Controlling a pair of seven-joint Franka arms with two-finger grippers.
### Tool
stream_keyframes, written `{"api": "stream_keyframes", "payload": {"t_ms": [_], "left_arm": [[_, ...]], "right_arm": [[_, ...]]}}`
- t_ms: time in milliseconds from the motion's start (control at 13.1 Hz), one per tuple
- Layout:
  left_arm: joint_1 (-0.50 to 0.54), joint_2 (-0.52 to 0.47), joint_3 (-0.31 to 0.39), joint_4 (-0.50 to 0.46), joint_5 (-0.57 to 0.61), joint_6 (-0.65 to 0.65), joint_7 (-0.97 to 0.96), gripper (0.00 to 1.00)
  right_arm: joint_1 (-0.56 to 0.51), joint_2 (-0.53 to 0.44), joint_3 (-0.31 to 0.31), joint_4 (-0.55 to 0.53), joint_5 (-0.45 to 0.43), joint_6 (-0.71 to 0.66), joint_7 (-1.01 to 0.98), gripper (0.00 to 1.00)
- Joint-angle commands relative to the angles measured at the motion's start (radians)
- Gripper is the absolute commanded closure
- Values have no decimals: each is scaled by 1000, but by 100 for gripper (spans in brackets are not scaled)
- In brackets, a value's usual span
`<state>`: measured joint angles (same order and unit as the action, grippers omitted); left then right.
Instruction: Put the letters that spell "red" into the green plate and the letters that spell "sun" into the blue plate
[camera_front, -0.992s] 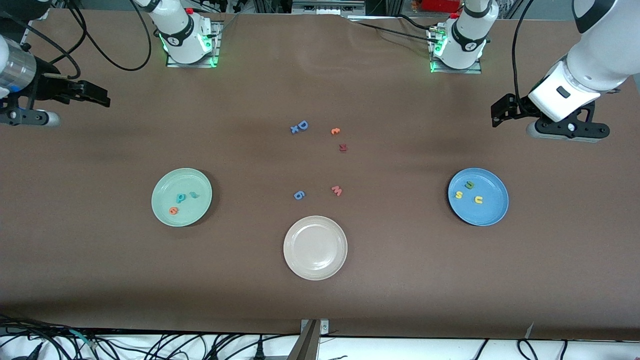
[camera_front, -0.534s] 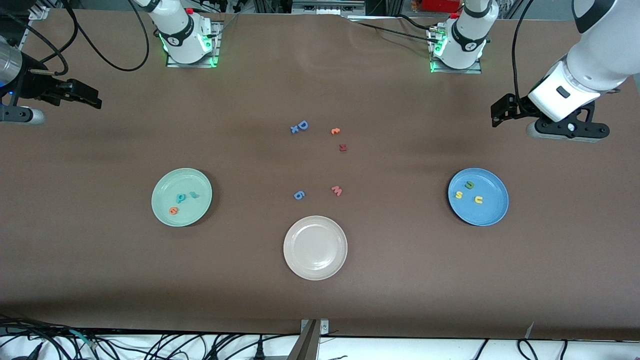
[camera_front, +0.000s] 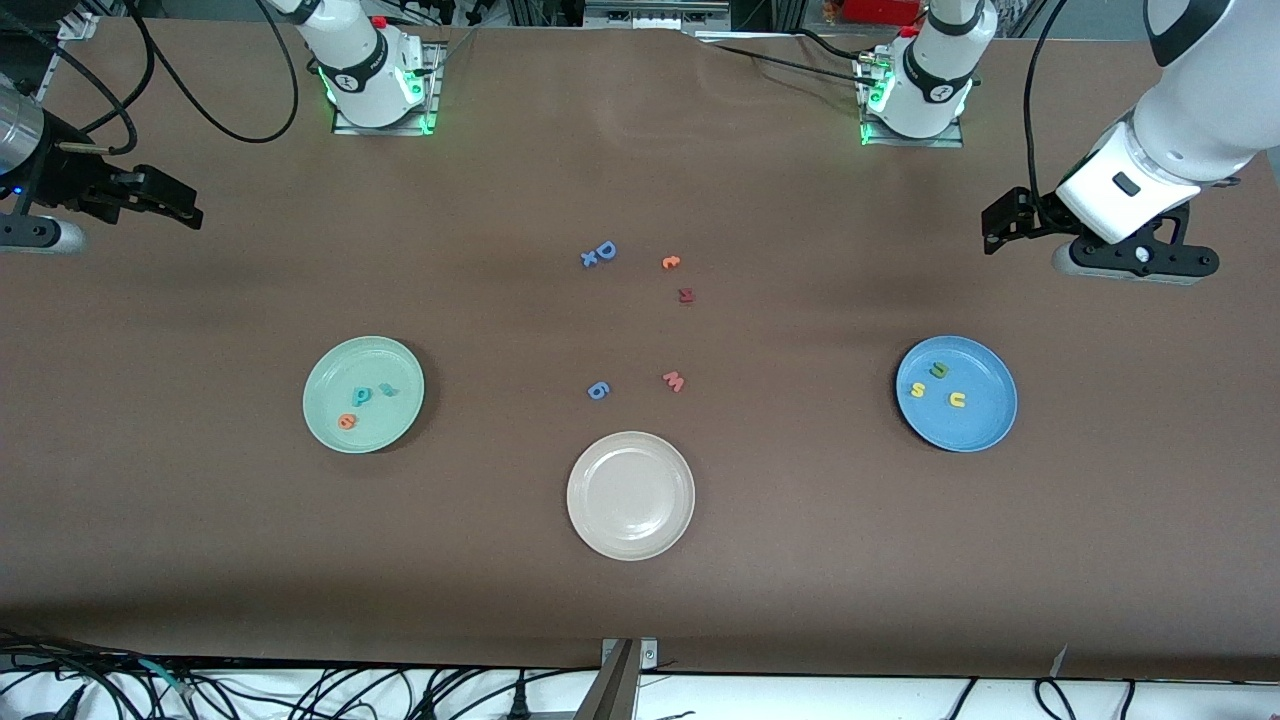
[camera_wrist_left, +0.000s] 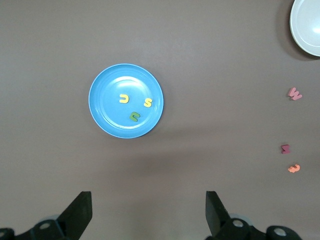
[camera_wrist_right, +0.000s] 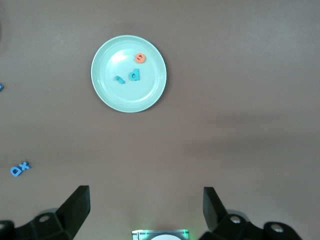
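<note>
Brown counter, both tools spread wide and empty.

I see the left tool up over bare counter at its own end, the right tool likewise at its end. The letters that spell "red" lie in the green plate; the letters that spell "sun" in the blue plate. Both plates sit well apart, with bare counter around each.

The letters that spell "red" lie in the green plate toward the right arm's end of the surface; the letters that spell "sun" lie in the blue plate toward the left arm's end.
</note>
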<state>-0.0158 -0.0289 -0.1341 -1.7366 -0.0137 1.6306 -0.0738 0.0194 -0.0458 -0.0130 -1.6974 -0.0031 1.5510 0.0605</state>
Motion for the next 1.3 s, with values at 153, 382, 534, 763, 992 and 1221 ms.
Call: {"api": "stream_keyframes", "payload": {"t_ms": [153,382,534,763,992,1221], "left_arm": [[-9,11,7,20,-12,-11,17,0],[-9,11,5,20,-11,-9,20,0],[-10,12,5,20,-8,-9,20,0],[-12,12,8,25,-9,-9,23,0],[-10,38,8,60,-11,-11,20,0],[-13,40,8,60,-11,-11,20,0]], "right_arm": [[-1,4,4,7,-18,8,-19,0],[-6,17,4,8,-31,8,-45,0],[-6,26,4,8,-28,8,-45,0],[-6,27,4,8,-18,9,-45,0],[-7,27,4,8,-18,4,-45,0],[-7,29,2,8,-18,8,-45,0]]}}
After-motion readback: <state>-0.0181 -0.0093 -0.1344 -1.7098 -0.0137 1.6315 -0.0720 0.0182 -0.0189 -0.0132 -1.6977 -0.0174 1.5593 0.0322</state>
